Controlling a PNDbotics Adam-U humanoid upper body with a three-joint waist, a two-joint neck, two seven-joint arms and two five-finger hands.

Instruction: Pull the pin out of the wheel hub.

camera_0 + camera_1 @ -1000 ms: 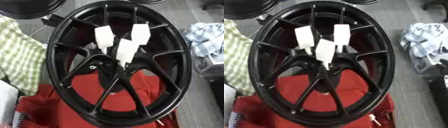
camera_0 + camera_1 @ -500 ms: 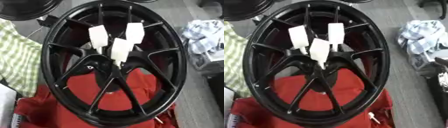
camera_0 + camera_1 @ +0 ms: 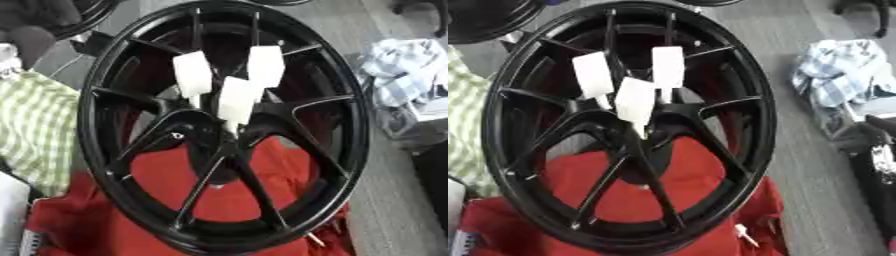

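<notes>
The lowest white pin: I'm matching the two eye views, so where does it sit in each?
Left eye view: lowest pin, just above centre, at the hub.
Right eye view: same pin, left of centre.
Shared landmark: red cloth showing through the lower spokes of the wheel.

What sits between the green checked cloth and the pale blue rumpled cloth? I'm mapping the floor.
The black spoked wheel, three white pins in its hub, resting on red fabric; left eye view.
</notes>
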